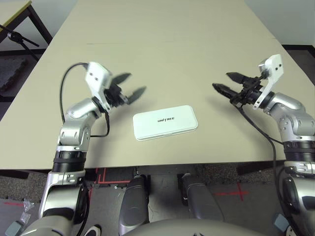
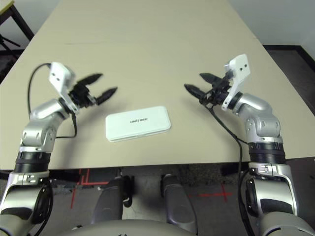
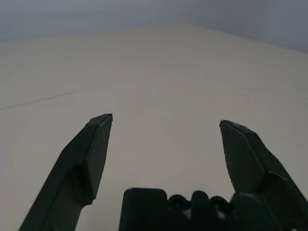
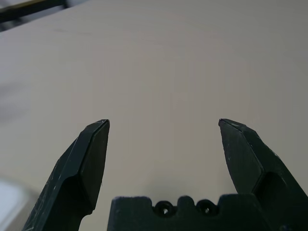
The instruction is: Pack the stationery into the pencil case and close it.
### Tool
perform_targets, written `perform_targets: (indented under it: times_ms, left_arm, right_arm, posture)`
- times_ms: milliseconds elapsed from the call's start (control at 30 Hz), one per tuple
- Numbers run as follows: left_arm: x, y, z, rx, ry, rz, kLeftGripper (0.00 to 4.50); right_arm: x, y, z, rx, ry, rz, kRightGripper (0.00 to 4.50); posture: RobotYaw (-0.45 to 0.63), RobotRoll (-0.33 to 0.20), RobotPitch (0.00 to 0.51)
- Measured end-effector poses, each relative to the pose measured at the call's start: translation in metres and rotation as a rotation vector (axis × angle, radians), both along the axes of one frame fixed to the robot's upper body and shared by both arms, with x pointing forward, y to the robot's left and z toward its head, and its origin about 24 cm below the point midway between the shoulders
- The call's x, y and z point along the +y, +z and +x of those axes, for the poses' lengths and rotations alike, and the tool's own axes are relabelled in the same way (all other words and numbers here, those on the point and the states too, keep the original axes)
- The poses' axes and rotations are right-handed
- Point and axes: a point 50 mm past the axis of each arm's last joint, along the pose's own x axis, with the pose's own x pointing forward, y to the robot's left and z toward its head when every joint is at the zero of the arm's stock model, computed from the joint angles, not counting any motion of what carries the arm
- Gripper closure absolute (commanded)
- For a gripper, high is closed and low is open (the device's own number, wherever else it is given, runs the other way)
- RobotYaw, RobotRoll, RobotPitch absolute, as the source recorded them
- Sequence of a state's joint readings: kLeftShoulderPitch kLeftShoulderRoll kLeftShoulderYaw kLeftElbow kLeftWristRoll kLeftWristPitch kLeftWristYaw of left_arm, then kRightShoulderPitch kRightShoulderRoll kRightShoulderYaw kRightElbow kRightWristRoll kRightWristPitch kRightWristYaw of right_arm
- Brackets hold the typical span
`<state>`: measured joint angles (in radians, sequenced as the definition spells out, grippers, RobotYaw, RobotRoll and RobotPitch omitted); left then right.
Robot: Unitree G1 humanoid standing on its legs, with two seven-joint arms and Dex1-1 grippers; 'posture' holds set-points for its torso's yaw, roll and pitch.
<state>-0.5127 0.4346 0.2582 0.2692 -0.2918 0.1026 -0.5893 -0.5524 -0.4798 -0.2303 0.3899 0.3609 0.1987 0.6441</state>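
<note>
Left eye view: the pencil case [image 1: 165, 122] lies flat and shut on the table [image 1: 162, 44], lid up, near the table's front edge.
Task progress: no loose stationery lies anywhere around the case, and the lid is down, so the packing and closing look done; nothing seems left beyond perhaps drawing the arms away.
Contents: whether the small items are inside cannot be seen through the closed lid; I judge that they are.
Left gripper [image 1: 127, 92]: jaws spread wide, holding nothing, raised off the table just beyond the case's left end, apart from it.
Right gripper [image 1: 227, 85]: jaws equally wide, empty, well apart from the case on its right side, pointing inward toward it.
Case material: white hard plastic, smooth with a slight sheen, a rounded rectangle with a thin seam running round its edge and small dark lettering on the lid.
Table surface: pale beige, matt and even, with a faint joint line running across it beyond the case.
Gripper fingers [image 3: 91, 154]: black, matt, tapering to blunt wedge tips.
Forearms: silver metal, with a black cable looping beside each wrist.
</note>
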Motion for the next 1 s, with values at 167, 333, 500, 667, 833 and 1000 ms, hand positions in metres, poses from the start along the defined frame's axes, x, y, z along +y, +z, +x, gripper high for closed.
perform_targets:
  times_ms: [167,333,500,667,833,1000]
  left_arm:
    - [0.027,-0.011,0.005,0.001,0.234,-0.046,0.02]
    - [0.042,-0.023,0.006,0.023,0.383,-0.050,0.02]
    - [0.053,-0.025,0.006,0.010,0.464,-0.064,0.02]
    - [0.054,-0.024,0.005,-0.006,0.469,-0.062,0.02]
    - [0.053,-0.024,0.005,-0.014,0.468,-0.060,0.02]
    - [0.053,-0.023,0.005,-0.017,0.467,-0.059,0.02]
  right_arm:
    - [-0.033,-0.007,0.008,-0.065,-0.395,0.046,0.00]
    - [-0.054,-0.016,0.006,-0.082,-0.608,0.079,0.00]
    - [-0.058,-0.027,0.005,-0.063,-0.637,0.080,0.00]
    - [-0.055,-0.021,0.008,-0.093,-0.615,0.080,0.00]
    - [-0.052,-0.021,0.008,-0.092,-0.594,0.079,0.00]
    - [-0.050,-0.023,0.010,-0.084,-0.578,0.083,0.00]
  posture:
    - [-0.10,0.000,0.184]
    - [-0.10,0.000,0.188]
    - [-0.10,0.000,0.190]
    - [-0.10,0.000,0.189]
    - [-0.10,0.000,0.185]
    - [-0.12,0.000,0.187]
